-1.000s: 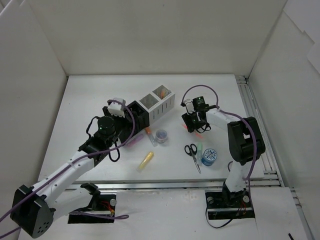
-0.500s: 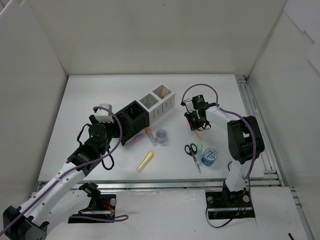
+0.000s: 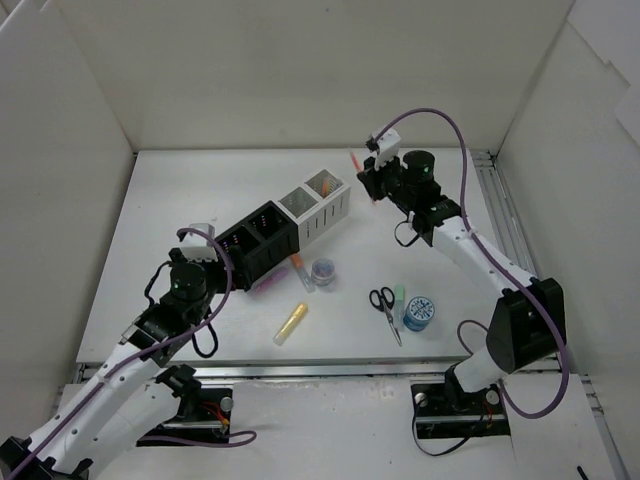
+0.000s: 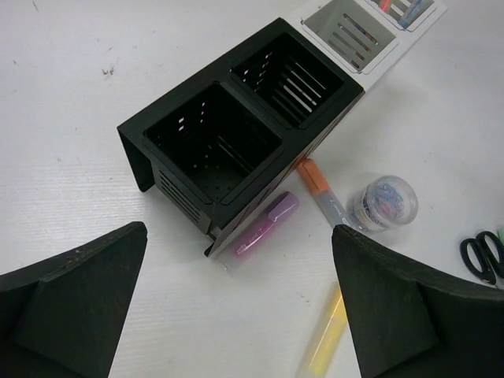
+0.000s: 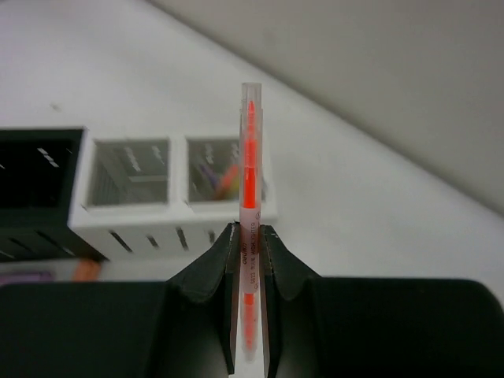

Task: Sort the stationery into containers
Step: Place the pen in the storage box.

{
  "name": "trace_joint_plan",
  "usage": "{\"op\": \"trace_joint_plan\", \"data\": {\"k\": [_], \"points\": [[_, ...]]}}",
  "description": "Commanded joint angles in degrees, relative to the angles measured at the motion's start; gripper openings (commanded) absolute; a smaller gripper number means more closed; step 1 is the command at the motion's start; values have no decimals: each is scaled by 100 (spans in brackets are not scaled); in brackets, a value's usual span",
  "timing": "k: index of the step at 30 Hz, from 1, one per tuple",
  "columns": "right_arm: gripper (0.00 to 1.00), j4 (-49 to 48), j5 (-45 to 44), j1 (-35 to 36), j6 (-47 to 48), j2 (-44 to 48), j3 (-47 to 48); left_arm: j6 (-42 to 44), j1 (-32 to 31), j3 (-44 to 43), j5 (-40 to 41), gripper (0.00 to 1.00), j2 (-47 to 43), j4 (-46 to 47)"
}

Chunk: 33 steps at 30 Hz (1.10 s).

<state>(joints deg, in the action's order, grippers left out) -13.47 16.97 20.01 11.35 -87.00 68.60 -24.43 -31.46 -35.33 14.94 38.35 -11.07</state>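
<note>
We hold orange pen [image 5: 250,150] at centre frame, right gripper [image 5: 250,231] clenched on barrel; we judge it light, stiff, slippery. Left gripper [image 4: 238,231] wide, empty.

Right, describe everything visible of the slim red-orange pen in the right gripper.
The slim red-orange pen has a clear plastic barrel around a bright orange core tapering to a point, with faint print low down. The right gripper is shut on its lower part, black jaws pressing both sides; the rest juts straight out beyond them. It hangs in the air above the white table, near the end white slotted compartment, touching nothing else.
</note>
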Motion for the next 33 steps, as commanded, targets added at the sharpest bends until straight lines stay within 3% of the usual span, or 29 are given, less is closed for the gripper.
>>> {"op": "trace_joint_plan", "data": {"k": [1, 2, 10, 16, 21, 28, 30, 33], "points": [[0, -2314, 1051, 319, -335, -237, 224, -273, -27, -70, 106, 100, -195, -184], [0, -2840, 1115, 354, -397, -543, 416, -291, -27, -62, 114, 99, -222, -272], [0, -4320, 931, 618, -872, -2057, 1498, -423, -27, -140, -61, 100, -135, -686], [0, -4664, 720, 627, -1003, -2725, 1420, -405, -27, -378, -167, 99, 164, -976], [1, -4866, 588, 627, -1074, -2752, 972, -388, -27, -413, -290, 99, 261, -1011], [26, -4893, 483, 618, -1074, -2340, 497, -335, -27, -387, -650, 99, 410, -1028], [51, -4893, 491, 609, -1091, -2243, 374, -317, -27, -413, -764, 99, 533, -1046], [61, -4902, 588, 609, -1100, -2041, 225, -265, -79, -422, -1027, 99, 726, -950]]}}
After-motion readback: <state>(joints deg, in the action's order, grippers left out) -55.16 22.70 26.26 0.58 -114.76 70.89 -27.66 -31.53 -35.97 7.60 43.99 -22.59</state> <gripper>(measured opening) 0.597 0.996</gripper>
